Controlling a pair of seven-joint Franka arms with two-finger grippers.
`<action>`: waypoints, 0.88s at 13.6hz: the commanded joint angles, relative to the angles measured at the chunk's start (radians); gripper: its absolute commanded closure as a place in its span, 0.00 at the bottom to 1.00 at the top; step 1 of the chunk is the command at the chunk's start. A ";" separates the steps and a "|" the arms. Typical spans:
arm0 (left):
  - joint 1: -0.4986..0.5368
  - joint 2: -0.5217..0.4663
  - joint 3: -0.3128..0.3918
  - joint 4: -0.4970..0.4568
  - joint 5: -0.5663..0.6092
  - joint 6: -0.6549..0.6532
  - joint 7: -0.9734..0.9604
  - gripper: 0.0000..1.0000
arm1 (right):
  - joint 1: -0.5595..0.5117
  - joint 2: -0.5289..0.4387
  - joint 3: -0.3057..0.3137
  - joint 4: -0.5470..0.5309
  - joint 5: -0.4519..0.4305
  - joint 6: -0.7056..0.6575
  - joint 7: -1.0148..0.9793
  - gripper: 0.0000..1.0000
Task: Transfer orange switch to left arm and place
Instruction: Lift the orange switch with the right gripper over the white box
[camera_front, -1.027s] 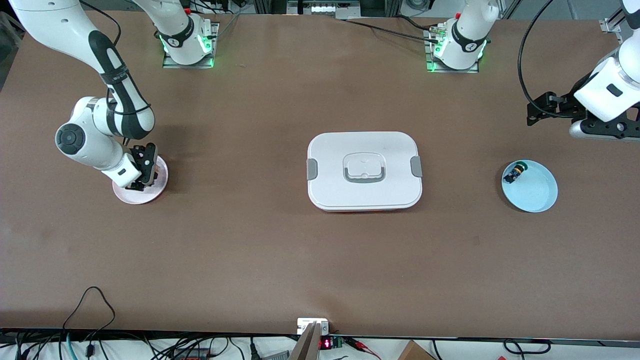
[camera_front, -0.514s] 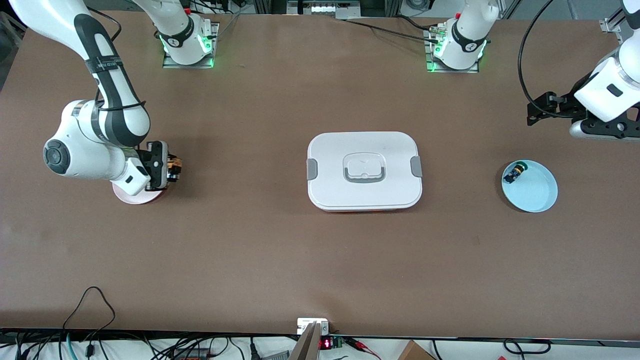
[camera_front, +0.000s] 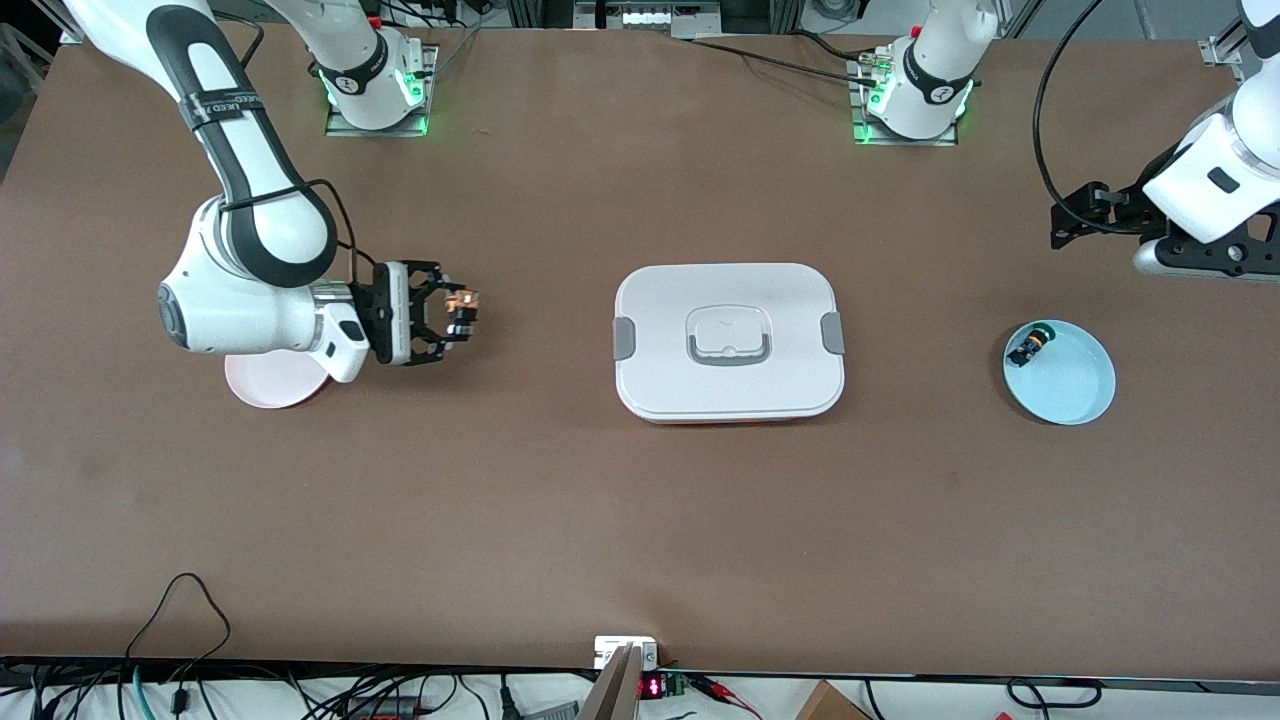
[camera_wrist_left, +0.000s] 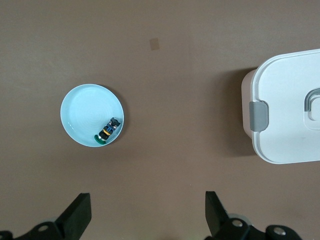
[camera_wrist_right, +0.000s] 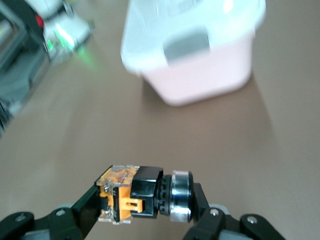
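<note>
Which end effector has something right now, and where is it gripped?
The right end effector holds the orange switch by its two ends. The left end effector is open and empty.

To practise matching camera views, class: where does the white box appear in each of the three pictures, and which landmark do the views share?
Front view: the box sits mid-table, between the pink plate and the blue plate.
Left wrist view: its clipped end shows at the picture's edge.
Right wrist view: it lies ahead of the right tool, which holds the orange switch.
Shared landmark: the box's grey side clip.
</note>
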 joint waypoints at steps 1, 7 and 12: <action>0.001 -0.005 0.003 0.010 -0.004 -0.018 -0.003 0.00 | -0.010 0.022 0.065 0.058 0.171 -0.041 -0.014 1.00; -0.007 0.000 0.001 0.011 -0.033 -0.073 0.005 0.00 | 0.047 0.101 0.191 0.136 0.603 -0.023 -0.025 1.00; 0.013 0.021 0.007 0.010 -0.295 -0.171 0.006 0.00 | 0.195 0.110 0.189 0.211 0.893 0.063 -0.054 1.00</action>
